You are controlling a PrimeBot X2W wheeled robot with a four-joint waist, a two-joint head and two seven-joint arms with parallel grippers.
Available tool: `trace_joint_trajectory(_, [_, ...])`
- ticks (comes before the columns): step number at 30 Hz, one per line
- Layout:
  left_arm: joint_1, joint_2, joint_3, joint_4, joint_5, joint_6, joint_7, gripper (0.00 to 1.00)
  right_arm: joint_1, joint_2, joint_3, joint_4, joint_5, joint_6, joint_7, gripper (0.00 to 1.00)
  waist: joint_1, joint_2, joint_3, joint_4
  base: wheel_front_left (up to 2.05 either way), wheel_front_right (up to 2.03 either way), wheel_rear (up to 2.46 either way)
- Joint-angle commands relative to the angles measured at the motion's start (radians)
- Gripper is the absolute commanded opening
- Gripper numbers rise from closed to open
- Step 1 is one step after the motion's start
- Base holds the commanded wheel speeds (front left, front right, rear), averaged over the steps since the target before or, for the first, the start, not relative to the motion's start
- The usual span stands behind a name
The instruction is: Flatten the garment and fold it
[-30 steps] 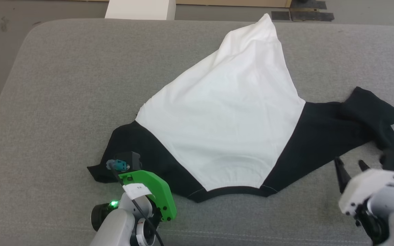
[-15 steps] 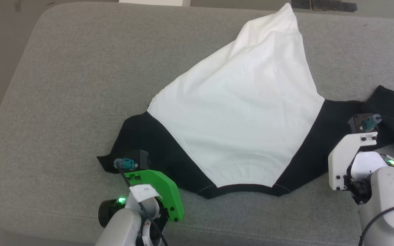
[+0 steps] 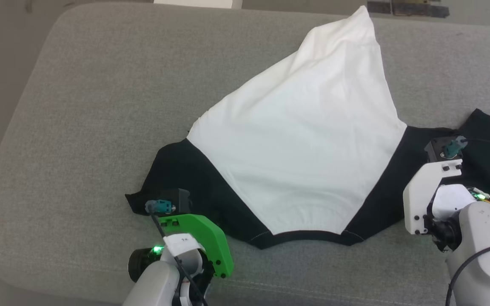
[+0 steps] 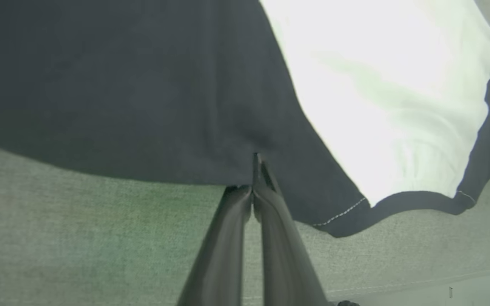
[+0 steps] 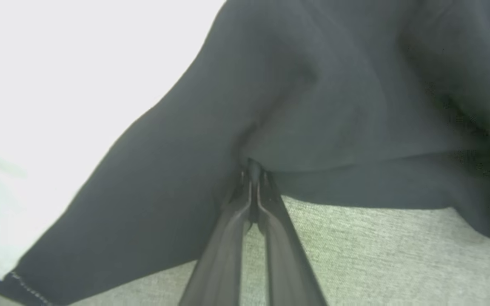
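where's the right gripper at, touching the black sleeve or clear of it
Touching. The right wrist view shows the right gripper pinched shut on the black sleeve edge of the garment, cloth puckered at its tips.

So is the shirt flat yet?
Not flat: the raglan shirt tapers to a bunched peak at the far end, and its right black sleeve is crumpled.

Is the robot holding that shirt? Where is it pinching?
Both hold the soft white cloth shirt with black sleeves: the left gripper pinches the near edge of one sleeve, the right gripper the near edge of the other.
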Motion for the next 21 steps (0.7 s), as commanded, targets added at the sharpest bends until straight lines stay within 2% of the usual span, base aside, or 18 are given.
trace_joint_trajectory(1, [-0.004, -0.002, 0.004, -0.006, -0.016, -0.009, -0.017, 0.0, 0.03, 0.007, 0.006, 0.007, 0.03, -0.001, -0.016, 0.0, -0.0001, 0.0, -0.022, -0.014, 0.0, 0.0, 0.0])
trace_joint_trajectory(9, [-0.048, 0.001, 0.059, -0.12, -0.115, -0.075, -0.074, 0.0, -0.009, -0.037, 0.035, -0.147, 0.183, -0.001, -0.092, 0.0, -0.0001, 0.0, -0.096, -0.048, 0.0, 0.0, 0.0])
trace_joint_trajectory(14, [-0.194, 0.048, 0.116, -0.196, -0.137, -0.112, -0.063, 0.0, -0.094, -0.113, 0.08, -0.253, 0.239, -0.001, -0.098, 0.0, -0.0001, 0.0, -0.144, -0.068, 0.0, 0.0, 0.0])
trace_joint_trajectory(21, [-0.438, 0.118, 0.17, -0.22, -0.11, -0.125, -0.04, 0.0, -0.27, -0.179, 0.099, -0.332, 0.274, -0.001, -0.091, 0.0, -0.0001, 0.0, -0.186, -0.084, 0.0, 0.0, 0.0])
